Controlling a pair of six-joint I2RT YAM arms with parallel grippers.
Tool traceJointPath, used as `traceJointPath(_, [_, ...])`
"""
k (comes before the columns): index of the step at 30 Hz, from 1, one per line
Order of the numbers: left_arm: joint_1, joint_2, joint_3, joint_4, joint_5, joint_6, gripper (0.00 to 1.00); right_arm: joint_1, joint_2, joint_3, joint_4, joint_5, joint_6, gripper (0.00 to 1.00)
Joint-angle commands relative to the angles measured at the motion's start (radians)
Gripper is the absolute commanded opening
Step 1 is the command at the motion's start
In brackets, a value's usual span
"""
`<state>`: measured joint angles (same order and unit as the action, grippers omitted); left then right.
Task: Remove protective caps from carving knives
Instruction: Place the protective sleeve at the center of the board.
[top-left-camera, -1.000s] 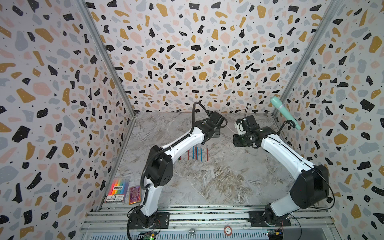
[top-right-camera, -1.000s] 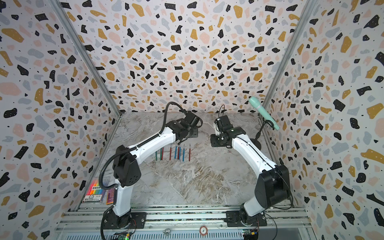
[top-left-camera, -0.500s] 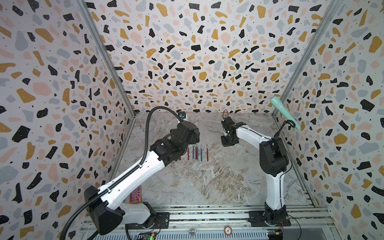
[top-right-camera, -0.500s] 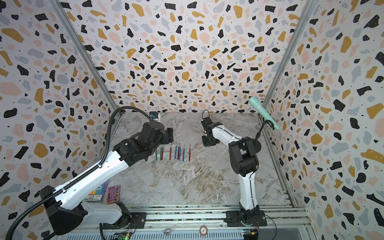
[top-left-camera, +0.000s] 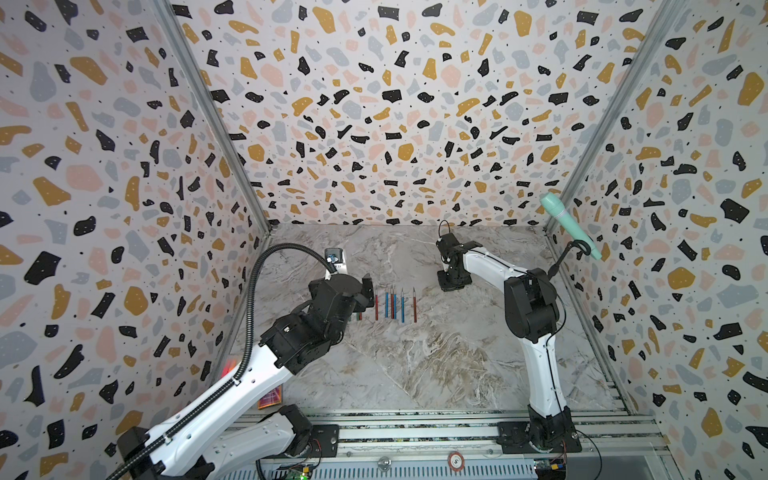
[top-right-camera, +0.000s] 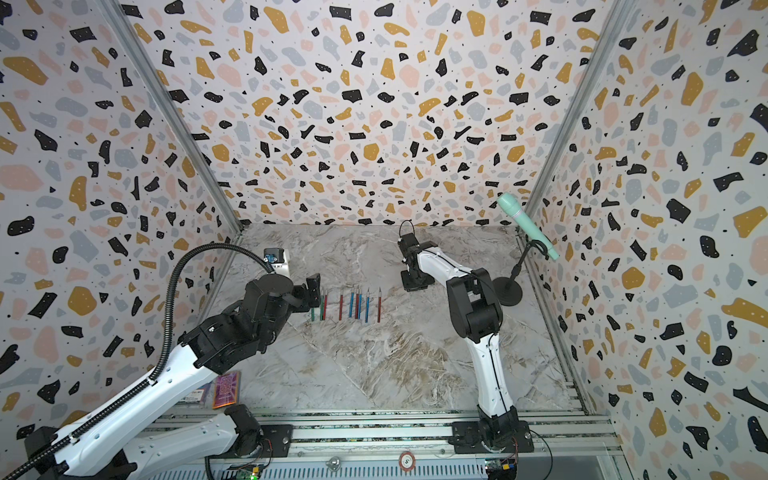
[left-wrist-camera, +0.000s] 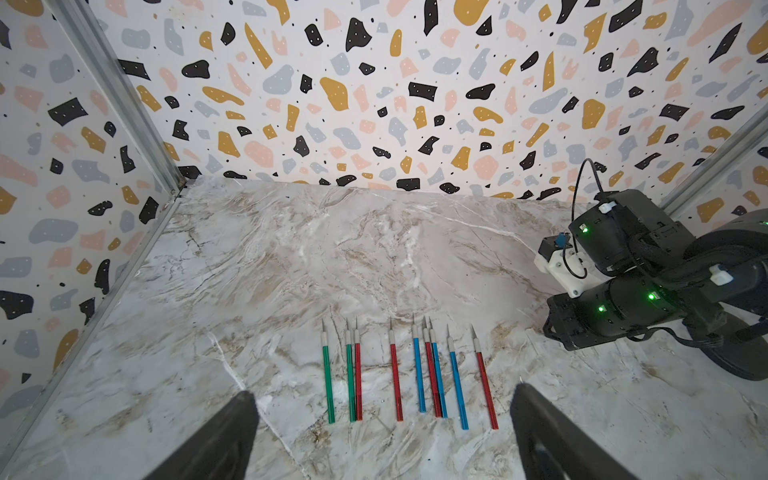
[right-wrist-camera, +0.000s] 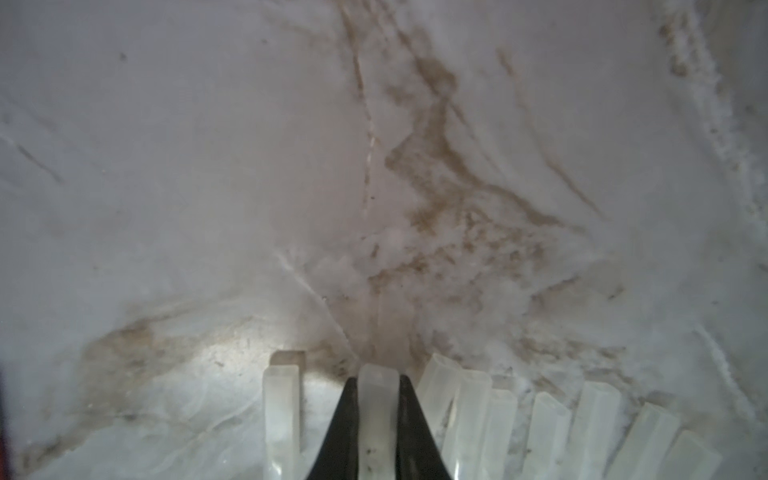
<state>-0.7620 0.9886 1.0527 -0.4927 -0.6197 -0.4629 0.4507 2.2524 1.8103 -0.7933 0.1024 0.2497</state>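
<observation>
Left wrist: open tabletop (left-wrist-camera: 332, 257) beyond the carving knives (left-wrist-camera: 418, 374).

In both top views the table (top-left-camera: 415, 374) lies bare across the lower centre. Mid-frame, the carving knives (top-left-camera: 386, 305) form a row; the right arm (top-right-camera: 507, 291) blocks the right edge; clear caps (right-wrist-camera: 540, 419) flank the right pincer (right-wrist-camera: 379, 382).

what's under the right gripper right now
The right gripper pinches one clear cap over the marble table, with a row of clear caps lying beside it. In both top views the gripper itself covers them.
</observation>
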Motion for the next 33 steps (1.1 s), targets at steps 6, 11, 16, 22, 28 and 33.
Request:
traceJointPath(6, [0.006,0.018,0.0,0.021,0.001,0.009,0.94,0.019,-0.02,0.006,-0.057,0.005,0.071,0.0])
traceJointPath(11, [0.005,0.033,0.012,0.016,0.02,0.004,0.94,0.018,-0.025,-0.011,-0.052,0.003,0.091,0.11])
traceJointPath(16, [0.005,0.045,0.02,0.009,0.031,0.009,0.94,0.019,-0.025,-0.008,-0.055,-0.01,0.095,0.2])
traceJointPath(22, [0.006,0.061,0.022,0.015,0.045,0.011,0.95,0.023,-0.026,0.011,-0.073,-0.005,0.095,0.28])
traceJointPath(28, [0.005,0.075,0.031,0.036,0.022,0.027,0.99,0.03,-0.083,0.111,-0.125,0.041,0.095,0.36])
traceJointPath(33, [0.005,0.101,0.063,0.085,-0.007,0.042,1.0,0.043,-0.124,0.387,-0.271,0.091,0.091,0.52])
